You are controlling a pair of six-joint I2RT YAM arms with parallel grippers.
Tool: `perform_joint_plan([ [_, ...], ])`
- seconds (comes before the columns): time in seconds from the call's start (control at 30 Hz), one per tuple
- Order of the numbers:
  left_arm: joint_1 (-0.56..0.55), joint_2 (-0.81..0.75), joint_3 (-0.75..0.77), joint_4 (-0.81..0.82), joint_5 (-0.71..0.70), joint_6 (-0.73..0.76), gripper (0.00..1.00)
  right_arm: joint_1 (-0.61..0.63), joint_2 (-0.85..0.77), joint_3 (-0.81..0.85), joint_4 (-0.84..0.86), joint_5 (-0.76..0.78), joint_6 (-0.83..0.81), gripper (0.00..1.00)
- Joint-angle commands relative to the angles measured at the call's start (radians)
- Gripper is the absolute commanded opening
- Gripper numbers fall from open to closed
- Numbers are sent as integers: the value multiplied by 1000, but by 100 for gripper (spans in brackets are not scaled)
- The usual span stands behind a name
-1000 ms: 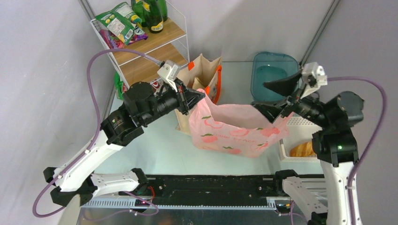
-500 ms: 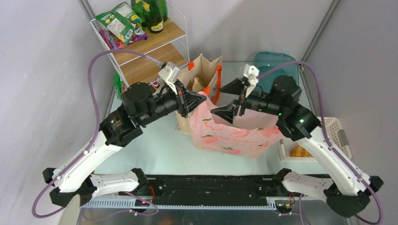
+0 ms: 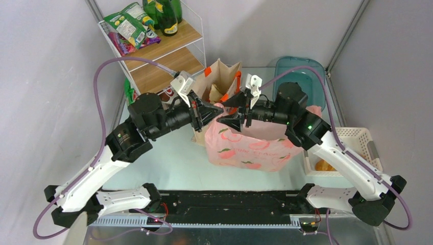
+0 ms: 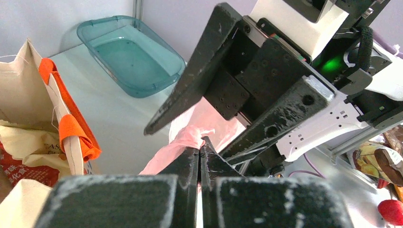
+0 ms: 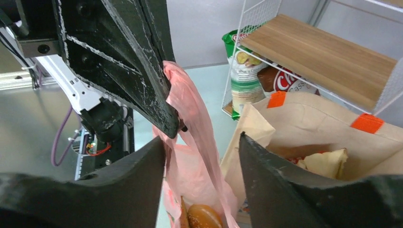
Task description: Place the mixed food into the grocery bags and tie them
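The pink plastic bag [image 3: 250, 148] stands mid-table with a bread roll [image 5: 204, 216] inside. My left gripper [image 3: 217, 107] is shut on the bag's left handle [image 4: 190, 135] and holds it up. My right gripper [image 3: 231, 109] is open, its tips right against the left gripper. The raised handle [image 5: 190, 104] hangs between its jaws without being pinched. The beige tote [image 3: 222, 76] with orange handles stands just behind and holds a pale item [image 5: 328, 161]. Another roll [image 3: 327, 164] lies in the white basket. No lettuce is clearly visible.
A wire shelf [image 3: 153, 51] with dark bottles and snack bags stands at the back left. A teal tray [image 3: 298, 76] is at the back right. The white lattice basket [image 3: 357, 138] sits at the right edge, under my right arm.
My right gripper has swung left from the bag's right side, across the bag, to meet the left gripper. The bag's right edge has sagged. The left gripper has kept its hold, barely moving.
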Motion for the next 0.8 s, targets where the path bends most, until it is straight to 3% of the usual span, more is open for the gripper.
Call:
perform_joint_plan([
  [0.0,-5,-21,-5,62,23,36,0,13,13,9,83,-12,3,58],
  [0.07,-5,-18,-6,63,20,39,0,14,18,9,90,-24,10,50],
  [0.2,-6,-20,-13,71,-2,43,3,15,19,13,77,-9,16,17],
  [0.27,-5,-27,-20,71,-27,37,19,13,13,12,67,-5,19,3],
  [0.3,-6,-32,-25,72,-42,31,37,9,8,12,65,-3,22,0],
  [0.43,-5,-110,-85,72,-184,32,75,-18,-9,12,55,-12,52,0],
  [0.5,-2,-152,-123,71,-228,40,85,-32,-16,12,56,-27,69,0],
  [0.6,7,-194,-184,71,-241,48,92,-47,-22,12,70,-56,95,0],
  [0.77,10,-230,-328,126,-216,50,94,-60,-31,12,77,-109,134,0],
])
